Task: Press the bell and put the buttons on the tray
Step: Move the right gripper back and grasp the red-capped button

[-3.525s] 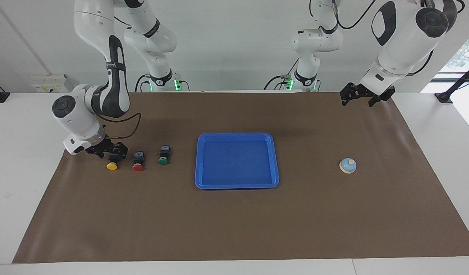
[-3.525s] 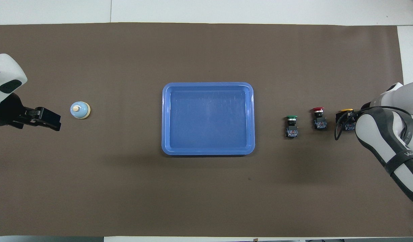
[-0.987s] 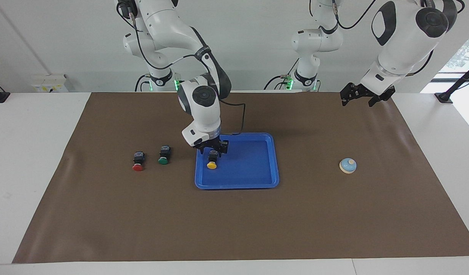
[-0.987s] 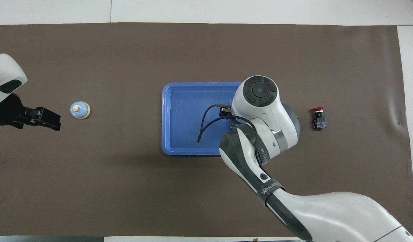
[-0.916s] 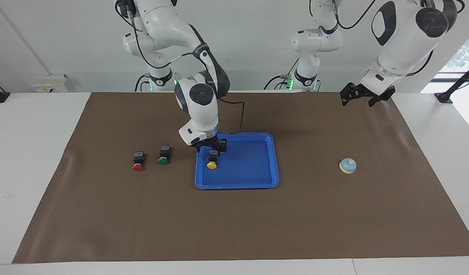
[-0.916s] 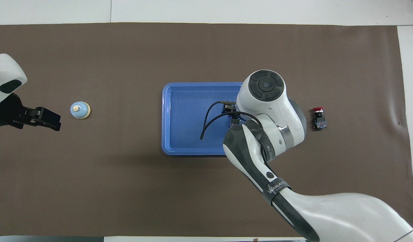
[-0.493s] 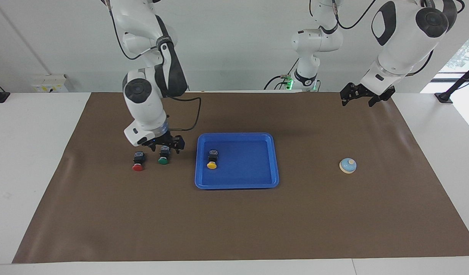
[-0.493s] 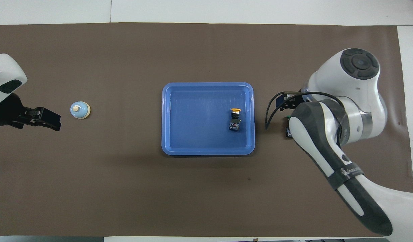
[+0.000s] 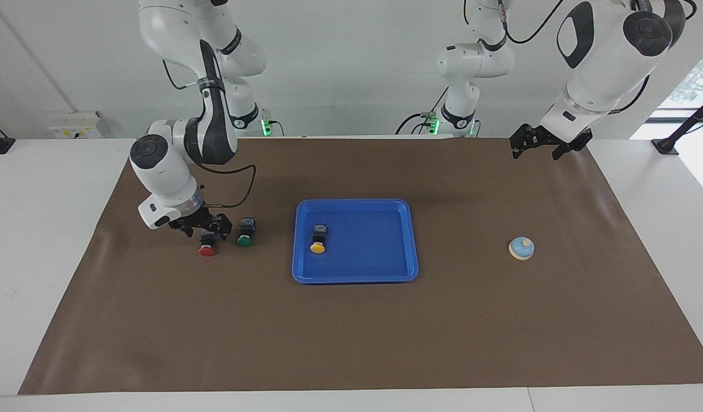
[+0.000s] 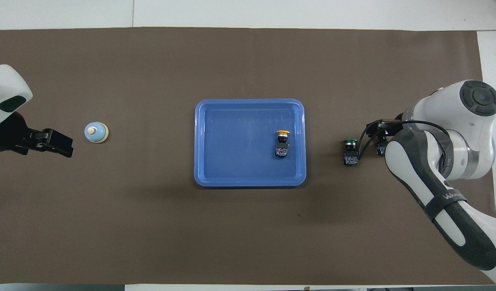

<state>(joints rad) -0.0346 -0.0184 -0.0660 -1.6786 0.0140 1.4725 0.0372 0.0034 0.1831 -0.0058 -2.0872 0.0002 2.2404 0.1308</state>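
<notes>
The blue tray point(image 9: 411, 240) point(image 10: 199, 141) lies mid-table with the yellow button point(image 9: 318, 239) point(image 10: 282, 143) lying in it, toward the right arm's end. The green button point(image 9: 245, 234) point(image 10: 350, 151) and the red button point(image 9: 206, 245) lie on the mat beside the tray at the right arm's end. My right gripper point(image 9: 205, 228) point(image 10: 378, 130) is open and above the red button. In the overhead view the arm covers most of that button. The bell point(image 9: 521, 248) point(image 10: 96, 132) stands at the left arm's end. My left gripper point(image 9: 539, 147) point(image 10: 56, 142) waits open in the air, apart from the bell.
A brown mat point(image 9: 351, 332) covers most of the white table point(image 9: 36, 240). The right arm's forearm point(image 10: 434, 194) stretches over the mat at its own end. A cable loops from the right wrist point(image 9: 237, 189).
My right gripper let go of the yellow button in the tray, rose, swung toward its own end past the green button and came above the red one. The left arm has not moved.
</notes>
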